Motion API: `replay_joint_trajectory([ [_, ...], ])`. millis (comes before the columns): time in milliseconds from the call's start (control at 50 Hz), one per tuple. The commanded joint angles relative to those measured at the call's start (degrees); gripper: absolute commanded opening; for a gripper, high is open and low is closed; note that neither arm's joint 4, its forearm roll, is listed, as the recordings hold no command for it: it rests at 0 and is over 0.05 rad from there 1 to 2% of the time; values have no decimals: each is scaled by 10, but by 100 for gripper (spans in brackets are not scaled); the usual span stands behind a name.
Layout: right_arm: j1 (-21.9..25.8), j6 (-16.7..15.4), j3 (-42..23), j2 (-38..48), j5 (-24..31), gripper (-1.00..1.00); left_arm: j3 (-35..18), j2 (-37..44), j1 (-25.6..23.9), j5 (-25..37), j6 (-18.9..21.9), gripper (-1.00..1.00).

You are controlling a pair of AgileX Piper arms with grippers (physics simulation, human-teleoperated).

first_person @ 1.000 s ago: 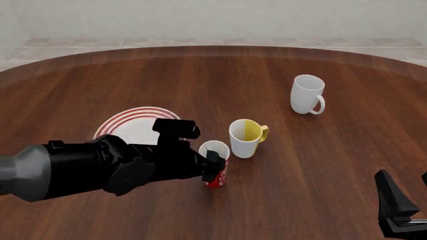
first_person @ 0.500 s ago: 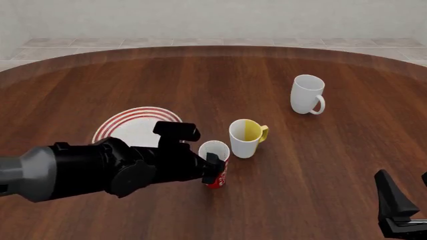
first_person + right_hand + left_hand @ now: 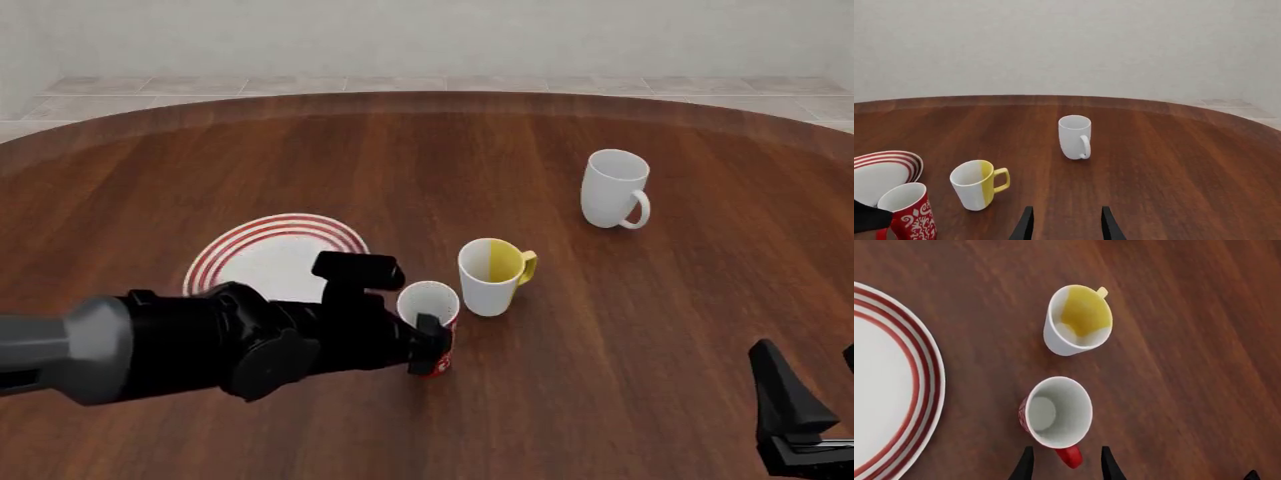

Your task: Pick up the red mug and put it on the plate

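Front view | left gripper [image 3: 430,345] reaching low, fingers straddling red mug [image 3: 430,322] handle, contact unclear | right gripper [image 3: 1063,224] apart, idle

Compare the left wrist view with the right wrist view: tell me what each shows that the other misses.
Only the left wrist view shows the left hand, its fingers either side of the red mug's handle, and looks straight down into the mugs.

Only the right wrist view shows the plain white mug, the back wall, the red mug's white patterning, and the right hand open over bare table.

Both show the red mug, the white-and-yellow mug and part of the plate.
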Motion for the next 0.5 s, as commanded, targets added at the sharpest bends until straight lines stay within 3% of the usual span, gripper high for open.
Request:
replay_joint_trajectory([
  [20,0,0,0,0,-1,100,4,8,-2,-7,-7,100],
  [500,0,1,0,1,-1,100,8,21,-6,-18,-12,100],
])
